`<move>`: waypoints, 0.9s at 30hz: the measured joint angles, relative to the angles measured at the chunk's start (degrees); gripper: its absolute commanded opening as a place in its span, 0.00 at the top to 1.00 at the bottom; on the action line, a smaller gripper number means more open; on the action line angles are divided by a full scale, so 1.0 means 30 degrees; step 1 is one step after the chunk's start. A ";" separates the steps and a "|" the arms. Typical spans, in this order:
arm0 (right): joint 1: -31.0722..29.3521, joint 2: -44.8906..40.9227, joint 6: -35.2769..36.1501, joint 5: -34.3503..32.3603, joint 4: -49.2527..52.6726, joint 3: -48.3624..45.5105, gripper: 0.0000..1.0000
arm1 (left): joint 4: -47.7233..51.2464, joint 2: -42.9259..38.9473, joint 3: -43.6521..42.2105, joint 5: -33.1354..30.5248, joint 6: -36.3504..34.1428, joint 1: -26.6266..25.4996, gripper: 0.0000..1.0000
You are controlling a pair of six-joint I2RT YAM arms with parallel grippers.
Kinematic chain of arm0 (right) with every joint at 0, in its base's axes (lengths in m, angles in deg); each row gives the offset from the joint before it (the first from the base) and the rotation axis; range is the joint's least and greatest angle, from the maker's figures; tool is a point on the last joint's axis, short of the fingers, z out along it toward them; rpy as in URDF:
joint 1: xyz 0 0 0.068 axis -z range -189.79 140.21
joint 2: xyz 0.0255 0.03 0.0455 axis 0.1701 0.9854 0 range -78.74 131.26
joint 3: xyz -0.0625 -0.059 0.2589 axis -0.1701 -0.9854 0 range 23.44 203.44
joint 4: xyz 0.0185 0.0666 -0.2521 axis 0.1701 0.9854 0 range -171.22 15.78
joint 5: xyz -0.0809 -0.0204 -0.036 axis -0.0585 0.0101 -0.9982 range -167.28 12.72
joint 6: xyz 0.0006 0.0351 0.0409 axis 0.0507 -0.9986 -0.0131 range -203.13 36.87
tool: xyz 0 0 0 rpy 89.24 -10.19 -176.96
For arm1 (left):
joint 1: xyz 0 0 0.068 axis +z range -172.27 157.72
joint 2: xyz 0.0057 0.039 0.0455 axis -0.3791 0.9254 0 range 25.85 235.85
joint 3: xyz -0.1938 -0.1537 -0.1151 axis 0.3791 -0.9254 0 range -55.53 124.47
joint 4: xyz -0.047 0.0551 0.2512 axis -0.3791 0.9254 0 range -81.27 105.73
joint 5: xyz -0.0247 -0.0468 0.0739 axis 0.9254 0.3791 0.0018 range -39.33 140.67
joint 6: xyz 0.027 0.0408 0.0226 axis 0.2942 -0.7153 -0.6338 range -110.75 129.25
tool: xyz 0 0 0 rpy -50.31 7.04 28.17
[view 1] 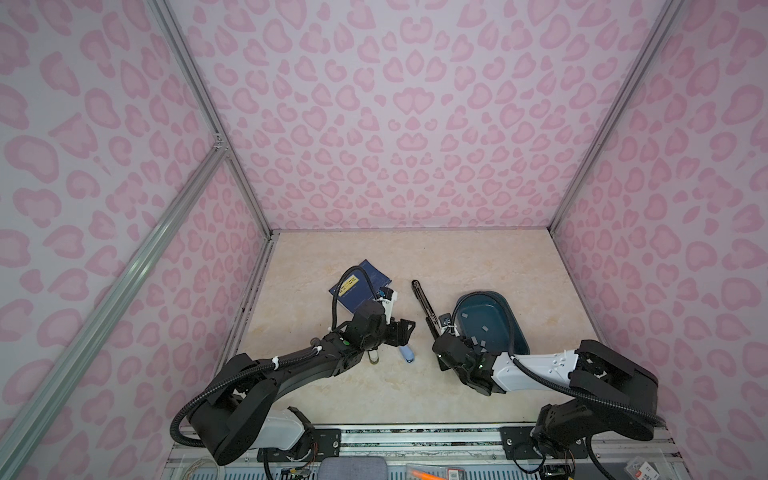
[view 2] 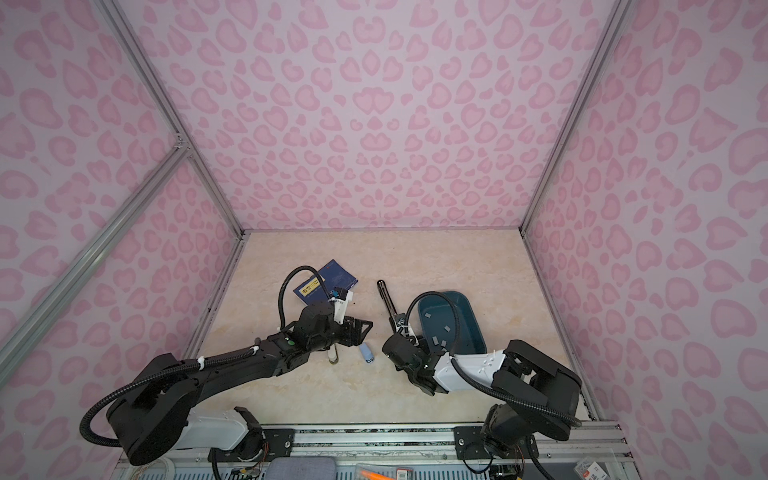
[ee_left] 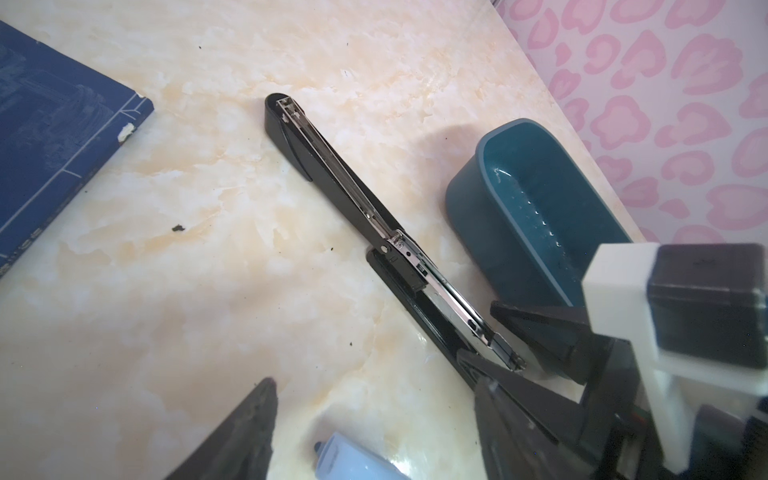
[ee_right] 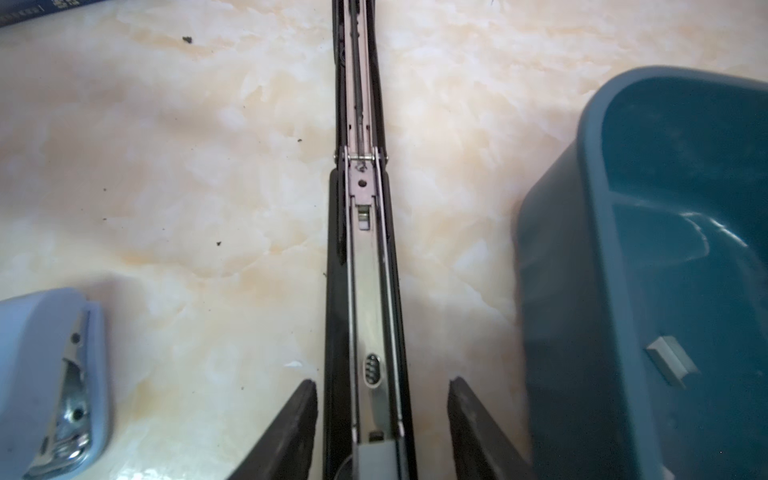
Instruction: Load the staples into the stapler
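Note:
The black stapler (view 1: 424,303) (view 2: 386,301) lies opened flat on the table, its metal channel (ee_left: 353,187) (ee_right: 365,270) facing up. A grey strip (ee_right: 374,459) sits in the channel's near end. My right gripper (ee_right: 380,424) (view 1: 438,338) is open and straddles that end; one finger is close beside the black base and its mate stands well off. Loose staples (view 1: 464,318) (view 2: 446,328) (ee_right: 669,359) lie in the teal tray (view 1: 517,328) (ee_right: 561,291). My left gripper (ee_left: 374,415) (view 1: 402,332) is open, left of the stapler, holding nothing.
A blue book (view 1: 357,286) (ee_left: 50,137) lies at the back left. A pale blue gadget with a metal underside (view 1: 407,354) (ee_left: 353,461) (ee_right: 50,374) rests under the left gripper. A small clear vial (view 1: 375,357) lies by the left arm. Patterned walls enclose the table.

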 measured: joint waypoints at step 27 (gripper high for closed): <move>0.1362 0.0248 -0.2178 0.4743 -0.3781 -0.0991 0.97 | 0.0452 0.7584 0.5377 0.2477 0.4714 0.1705 0.18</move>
